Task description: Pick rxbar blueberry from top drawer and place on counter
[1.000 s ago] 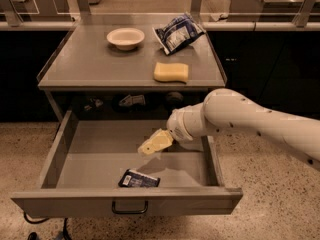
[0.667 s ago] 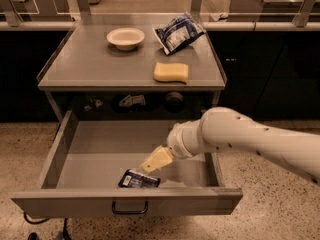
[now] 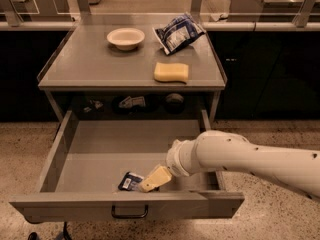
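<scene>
The top drawer (image 3: 75,149) is pulled open below the counter (image 3: 95,69). The rxbar blueberry (image 3: 130,181), a dark navy bar with a white label patch, lies flat on the drawer floor near the front panel. My gripper (image 3: 149,183) reaches in from the right on a white arm and sits low in the drawer, its cream-coloured tip over the bar's right end and hiding part of it.
On the counter stand a white bowl (image 3: 125,37), a yellow sponge (image 3: 171,72) and a crinkled blue-and-white bag (image 3: 178,33). The drawer's front panel carries a dark loop handle (image 3: 129,213). Speckled floor lies either side of the drawer.
My gripper has moved down and toward the drawer's front, from above the drawer floor to right at the bar's right end.
</scene>
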Robot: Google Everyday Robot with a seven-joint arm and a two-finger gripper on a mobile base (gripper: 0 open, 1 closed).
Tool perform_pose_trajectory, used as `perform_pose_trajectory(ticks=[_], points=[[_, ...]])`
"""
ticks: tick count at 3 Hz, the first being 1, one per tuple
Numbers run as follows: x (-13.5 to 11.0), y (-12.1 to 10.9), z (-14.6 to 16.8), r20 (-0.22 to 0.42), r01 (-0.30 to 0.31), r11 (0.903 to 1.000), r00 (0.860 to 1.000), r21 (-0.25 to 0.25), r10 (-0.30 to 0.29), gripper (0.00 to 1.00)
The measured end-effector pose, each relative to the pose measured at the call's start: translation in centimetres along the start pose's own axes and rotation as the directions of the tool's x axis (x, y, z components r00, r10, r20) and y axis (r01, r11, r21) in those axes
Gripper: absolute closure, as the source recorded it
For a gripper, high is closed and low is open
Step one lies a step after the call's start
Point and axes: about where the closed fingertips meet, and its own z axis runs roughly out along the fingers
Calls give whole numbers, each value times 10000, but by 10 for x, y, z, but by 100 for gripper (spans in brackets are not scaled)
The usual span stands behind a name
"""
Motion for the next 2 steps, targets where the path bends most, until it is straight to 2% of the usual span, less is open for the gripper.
perform_pose_trajectory(ticks=[1, 2], points=[[0, 11, 1, -23, 109, 9994, 9999, -318, -110, 0], [0, 11, 1, -23, 111, 9994, 9999, -316, -111, 0]])
